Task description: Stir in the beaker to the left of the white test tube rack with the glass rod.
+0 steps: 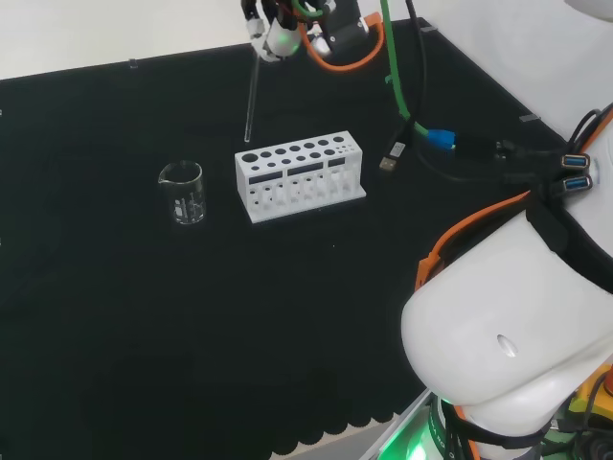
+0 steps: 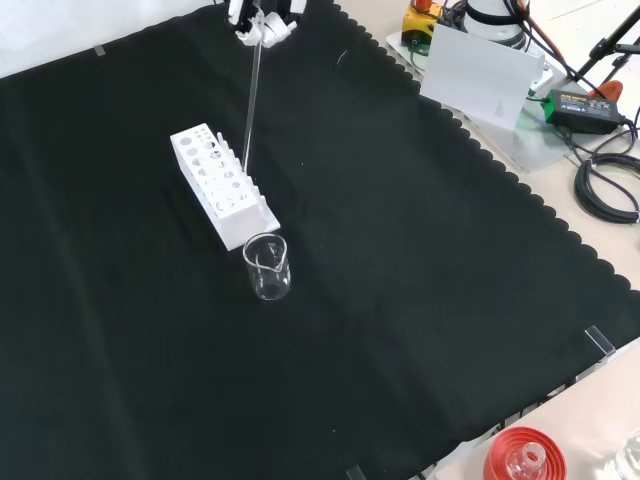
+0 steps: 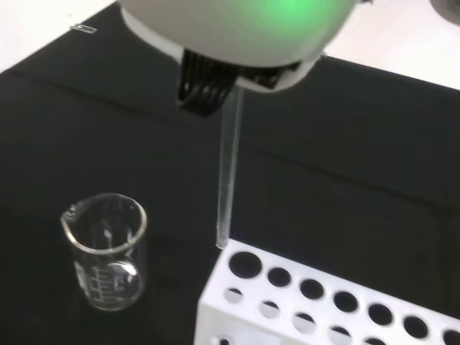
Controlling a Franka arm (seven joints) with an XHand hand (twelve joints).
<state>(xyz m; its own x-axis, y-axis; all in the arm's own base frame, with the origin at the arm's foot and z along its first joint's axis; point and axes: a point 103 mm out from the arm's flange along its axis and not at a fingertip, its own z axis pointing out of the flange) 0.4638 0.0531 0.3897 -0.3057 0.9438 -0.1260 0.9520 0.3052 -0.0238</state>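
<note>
front view, near to far: a red ribbed stand (image 2: pixel 522 455) with a small clear flask (image 2: pixel 526 459) on it sits off the cloth's near edge. the clear beaker (image 2: pixel 267 267) stands upright toward the middle of the black cloth (image 2: pixel 420 260), just beside the near end of the white test tube rack (image 2: pixel 222 185). head view puts the beaker to the rack's left with a gap between them; it looks empty there and in the wrist view. the glass rod (image 2: pixel 250 105) hangs nearly upright above the rack, its lower tip just over the rack's end holes (wrist view), clear of the beaker. the hand (image 2: pixel 262 22), at the cloth's far edge, has its fingers curled round the rod's upper end.
</note>
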